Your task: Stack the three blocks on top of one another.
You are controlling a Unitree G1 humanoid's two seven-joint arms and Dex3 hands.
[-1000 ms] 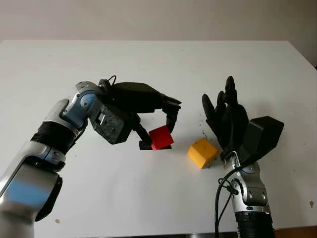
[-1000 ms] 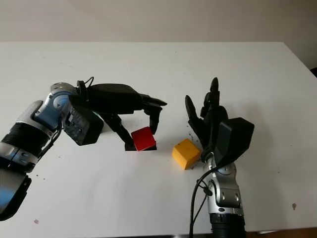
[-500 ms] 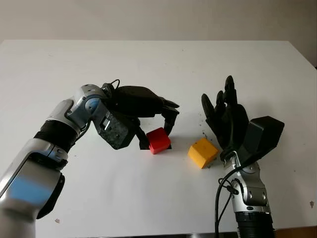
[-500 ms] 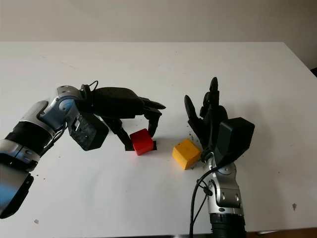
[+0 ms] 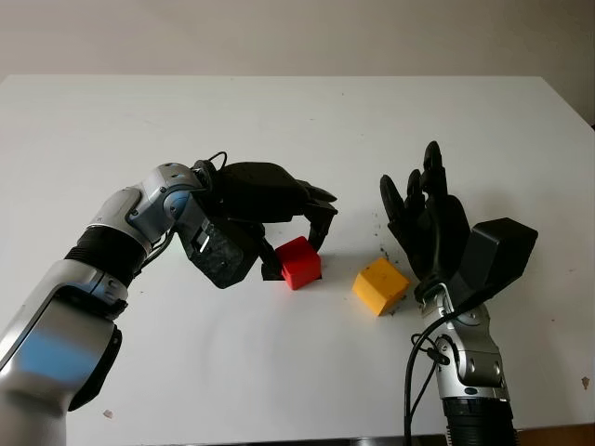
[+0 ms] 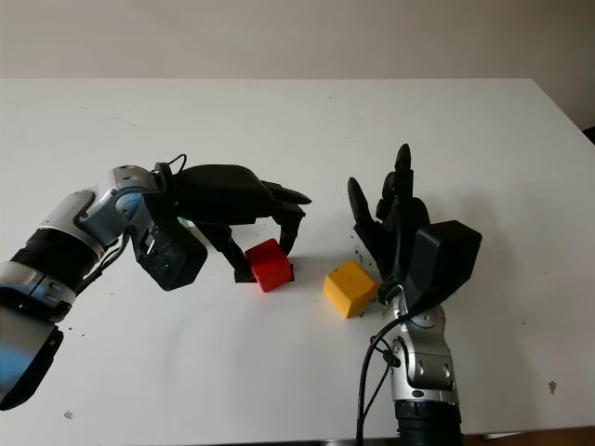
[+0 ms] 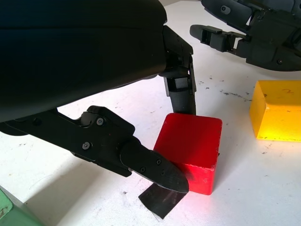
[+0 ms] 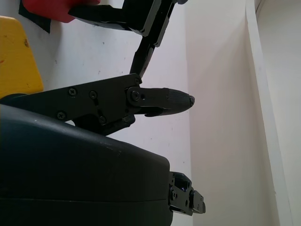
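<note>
The red block (image 5: 299, 263) sits on the white table (image 5: 297, 121), on a small dark patch (image 7: 161, 203) whose corner shows from under it, and serves as the reference for everything else. The left hand (image 5: 294, 249) is arched over this block — one finger (image 7: 181, 92) stands against the block's far side and another (image 7: 146, 162) crosses its near face in the left wrist view, so the fingers bracket the block on two sides; whether they press it firmly cannot be told, and the block appears to rest on the table. The yellow block (image 5: 380, 285) lies near the red block, on the side toward the right hand, apart from it and turned at an angle. The right hand (image 5: 420, 223) is just beyond the yellow block, away from the red one — raised with fingers pointing up and holding nothing, so it reads as open. A green edge (image 7: 8, 213) appears at the corner of the left wrist view, close behind the left hand; what it belongs to cannot be told.
</note>
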